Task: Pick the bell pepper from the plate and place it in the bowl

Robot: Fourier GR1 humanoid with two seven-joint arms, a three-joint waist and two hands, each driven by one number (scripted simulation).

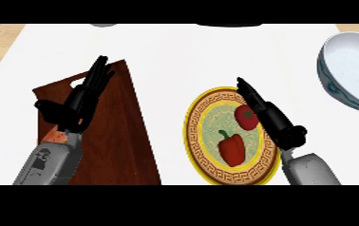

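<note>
Right hand (270, 116) open over plate (197, 125), beside tomato (245, 117) and bell pepper (232, 148).

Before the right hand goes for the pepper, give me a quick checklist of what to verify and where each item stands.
1. Pepper on the plate, in plain sight: ok.
2. Right hand open, holding nothing: ok.
3. Hand lined up on the pepper: not ok; it lies over the plate's right side beside the tomato, and the pepper sits lower left of it.
4. Tomato apart from the pepper: ok, a narrow gap shows.
5. Bowl within view: partly; it is cut by the right edge, so its inside cannot be judged in full.
6. Left hand out of the way, open over the board: ok.
</note>
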